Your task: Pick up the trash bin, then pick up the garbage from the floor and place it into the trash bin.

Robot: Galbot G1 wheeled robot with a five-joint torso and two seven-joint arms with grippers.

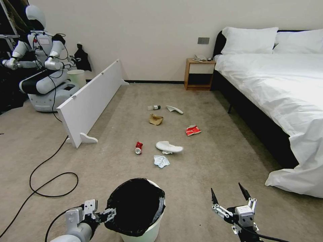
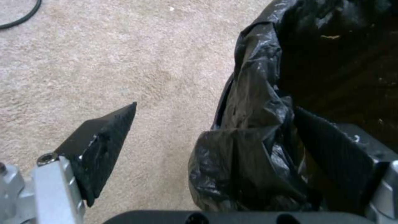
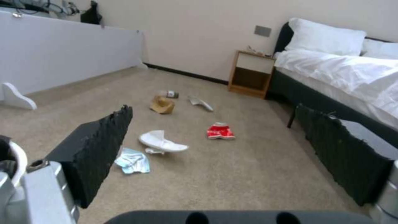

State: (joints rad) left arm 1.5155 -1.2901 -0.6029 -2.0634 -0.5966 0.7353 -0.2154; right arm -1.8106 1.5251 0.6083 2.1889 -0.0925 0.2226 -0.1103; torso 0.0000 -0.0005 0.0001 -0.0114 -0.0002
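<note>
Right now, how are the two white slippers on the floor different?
The nearer white flat slipper lies close to the crumpled pale tissue and crushed red can; the farther white slipper lies beside the small clear bottle and looks smaller. Both rest on the beige carpet.

The floor (image 1: 218, 161) was matt, short-pile beige carpet. The trash bin (image 1: 148, 232) looked like smooth white plastic, its black bag liner (image 2: 253, 93) glossy and crinkled. The left gripper (image 2: 215, 137) had ribbed matt black pads (image 2: 104, 146) on bare silvery metal. The crushed can (image 1: 138, 147) showed shiny red metal; the paper bag (image 1: 156, 119) looked dull brown.
</note>
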